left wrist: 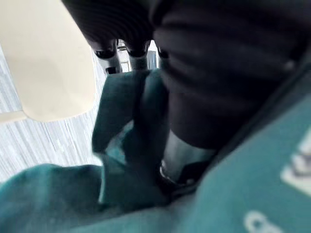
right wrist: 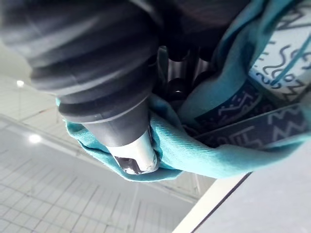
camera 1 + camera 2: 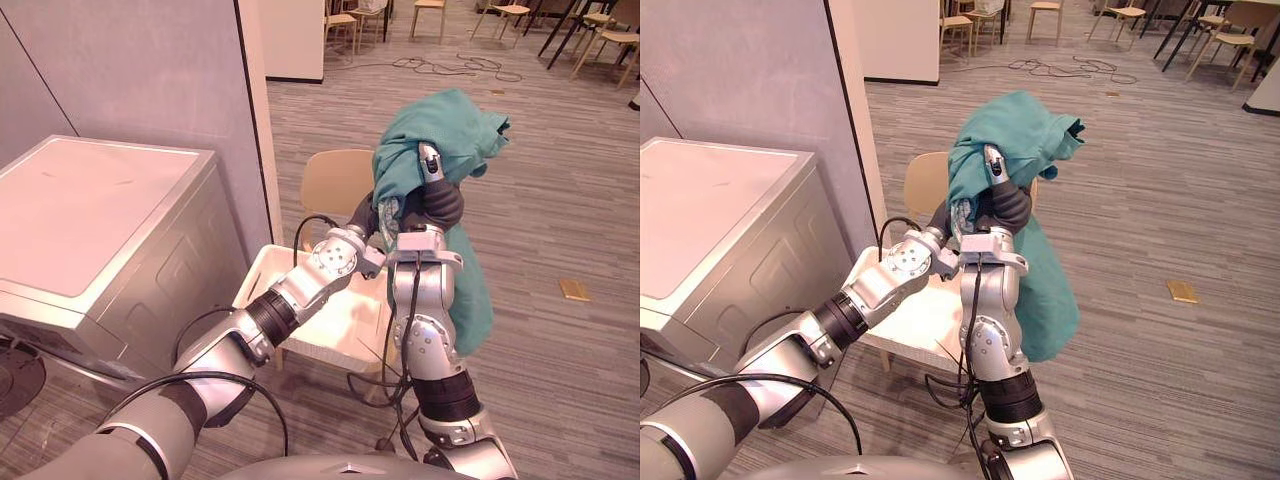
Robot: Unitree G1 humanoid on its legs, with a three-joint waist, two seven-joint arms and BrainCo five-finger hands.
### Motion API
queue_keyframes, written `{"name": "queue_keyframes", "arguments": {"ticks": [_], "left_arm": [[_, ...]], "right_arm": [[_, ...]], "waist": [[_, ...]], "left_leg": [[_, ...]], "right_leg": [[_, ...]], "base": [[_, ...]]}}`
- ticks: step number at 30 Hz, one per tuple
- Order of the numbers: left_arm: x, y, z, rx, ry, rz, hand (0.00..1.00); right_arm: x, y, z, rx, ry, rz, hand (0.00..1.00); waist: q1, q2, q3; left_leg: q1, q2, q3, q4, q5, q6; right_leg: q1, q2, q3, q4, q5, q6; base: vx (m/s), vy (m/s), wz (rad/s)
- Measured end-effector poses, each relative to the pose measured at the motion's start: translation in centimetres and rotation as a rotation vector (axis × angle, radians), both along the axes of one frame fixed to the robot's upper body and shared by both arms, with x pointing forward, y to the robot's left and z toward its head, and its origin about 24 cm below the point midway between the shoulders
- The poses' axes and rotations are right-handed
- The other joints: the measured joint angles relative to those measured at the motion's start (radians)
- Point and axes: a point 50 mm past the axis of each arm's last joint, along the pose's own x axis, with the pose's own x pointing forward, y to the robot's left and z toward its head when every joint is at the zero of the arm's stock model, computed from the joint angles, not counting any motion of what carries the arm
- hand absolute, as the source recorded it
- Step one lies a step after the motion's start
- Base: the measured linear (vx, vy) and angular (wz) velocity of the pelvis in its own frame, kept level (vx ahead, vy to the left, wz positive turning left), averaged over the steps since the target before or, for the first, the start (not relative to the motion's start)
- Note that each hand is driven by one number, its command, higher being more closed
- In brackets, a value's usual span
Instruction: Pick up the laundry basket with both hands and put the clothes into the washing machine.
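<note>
My right hand (image 3: 432,205) is raised high, its fingers curled into a teal garment (image 3: 450,125) that drapes over it and hangs down past the forearm. In the right wrist view the thumb (image 2: 133,155) presses into the teal cloth (image 2: 194,150). My left hand (image 3: 365,215) reaches up to the same garment from the left and meets the cloth (image 1: 121,121) right beside the right hand. Below both arms, a white laundry basket (image 3: 258,268) rests on a wooden chair (image 3: 335,180). The washing machine (image 3: 90,220) stands at the left with its top closed.
A grey partition wall (image 3: 150,70) rises behind the washing machine. Several wooden chairs (image 3: 600,35) and loose cables (image 3: 450,68) are far back on the striped floor. A small yellowish piece (image 3: 574,289) lies on the floor at the right.
</note>
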Motion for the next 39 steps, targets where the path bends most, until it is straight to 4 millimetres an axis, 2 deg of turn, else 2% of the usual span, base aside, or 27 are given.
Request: {"name": "queue_keyframes", "arguments": {"ticks": [17, 18, 22, 25, 28, 30, 32, 35, 39], "left_arm": [[-0.3, -0.6, 0.2, -0.016, 0.004, -0.014, 1.0], [-0.3, -0.6, 0.2, -0.016, 0.004, -0.014, 1.0], [-0.4, -0.6, 0.1, -0.02, 0.016, -0.021, 1.0], [0.0, 0.0, -0.2, -0.016, 0.035, -0.021, 1.0], [1.0, 2.0, -0.6, -0.059, 0.086, 0.027, 1.0], [1.9, 4.3, 0.9, -0.156, 0.07, 0.072, 1.0], [2.4, 5.9, 2.0, -0.197, 0.031, 0.103, 1.0], [2.9, 8.2, 2.6, -0.287, 0.022, 0.163, 1.0], [3.1, 9.5, 2.9, -0.347, 0.025, 0.196, 1.0]], "right_arm": [[-0.1, -0.3, 0.1, 0.008, -0.012, -0.013, 1.0], [-0.1, -0.3, 0.1, 0.008, -0.011, -0.013, 0.0], [-0.5, -0.8, -0.4, -0.017, -0.019, -0.018, 0.0], [-1.1, -2.0, -1.6, -0.105, 0.0, -0.03, 0.0], [-1.4, -4.5, -3.4, -0.251, 0.078, -0.065, 0.0], [-1.5, -7.4, -6.4, -0.383, 0.248, -0.109, 0.0], [-1.9, -9.1, -8.2, -0.446, 0.358, -0.127, 0.0], [-2.3, -11.1, -8.3, -0.504, 0.382, -0.156, 0.0], [-2.6, -13.1, -6.9, -0.571, 0.342, -0.209, 0.0]], "waist": [[0.0, 0.0, -0.011], [0.001, 0.0, -0.011], [0.003, 0.0, -0.011], [0.006, -0.001, -0.011], [0.006, -0.005, -0.01], [0.008, -0.017, -0.019], [0.002, -0.024, -0.021], [-0.014, -0.031, -0.021], [-0.019, -0.042, -0.024]], "left_leg": [[-0.012, 0.001, -0.016, -0.001, 0.006, 0.0], [-0.013, 0.001, -0.017, -0.001, 0.006, 0.0], [-0.013, 0.001, -0.018, -0.001, 0.006, 0.0], [-0.013, 0.001, -0.017, -0.001, 0.006, 0.0], [-0.016, 0.001, -0.02, -0.001, 0.006, 0.0], [-0.032, 0.001, -0.018, -0.001, 0.007, -0.001], [-0.036, 0.001, -0.016, -0.001, 0.007, -0.001], [-0.034, 0.001, -0.016, -0.001, 0.007, -0.001], [-0.034, 0.001, -0.015, -0.001, 0.007, -0.001]], "right_leg": [[0.0, 0.0, -0.017, -0.001, 0.0, 0.0], [0.0, 0.0, -0.018, -0.001, 0.0, 0.0], [0.001, 0.0, -0.018, -0.001, 0.0, 0.0], [0.0, 0.0, -0.017, -0.001, 0.0, 0.001], [-0.002, -0.001, -0.016, -0.001, -0.003, 0.004], [-0.022, 0.0, -0.012, -0.002, -0.002, 0.003], [-0.027, 0.0, -0.01, -0.003, 0.003, 0.002], [-0.025, 0.0, -0.01, -0.007, 0.004, 0.001], [-0.024, 0.002, -0.011, -0.008, 0.005, 0.0]], "base": [[-0.01, -0.003, 0.02], [-0.03, -0.006, 0.04], [-0.01, -0.001, 0.0], [-0.01, -0.001, 0.0], [-0.02, -0.003, 0.01], [-0.01, -0.003, -0.02], [0.0, 0.0, 0.0], [0.0, 0.0, 0.0], [0.0, 0.0, 0.0]]}}
